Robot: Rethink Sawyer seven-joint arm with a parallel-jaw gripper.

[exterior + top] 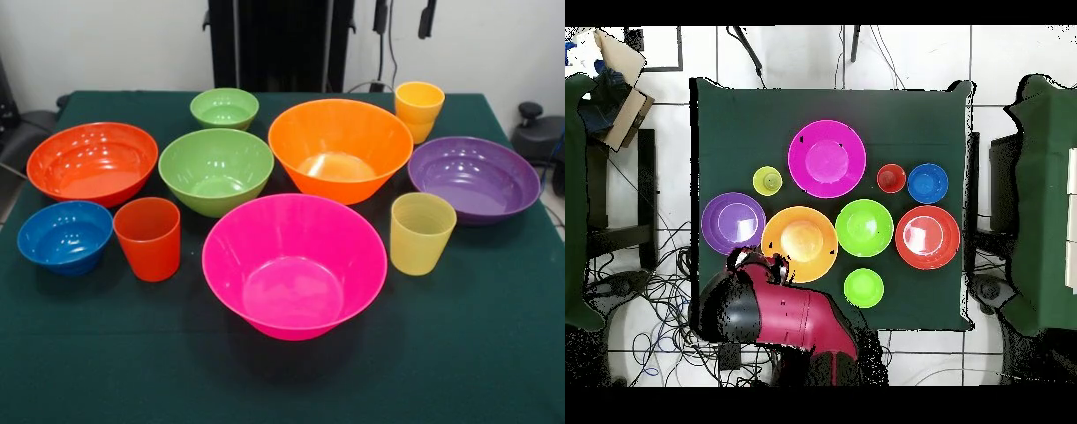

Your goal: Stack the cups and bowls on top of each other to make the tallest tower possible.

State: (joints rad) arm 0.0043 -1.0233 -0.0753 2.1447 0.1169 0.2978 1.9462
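Hand hovers near seven separate bowls, three cups.

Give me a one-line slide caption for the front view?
Seven bright bowls and three cups stand apart, unstacked, on a green table, the pink bowl nearest.

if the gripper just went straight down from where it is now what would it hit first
Likely the darker yellow cup: overhead, the gripper sits between the purple bowl and large orange bowl, where that cup stands. Its height is unclear, so that's a guess.
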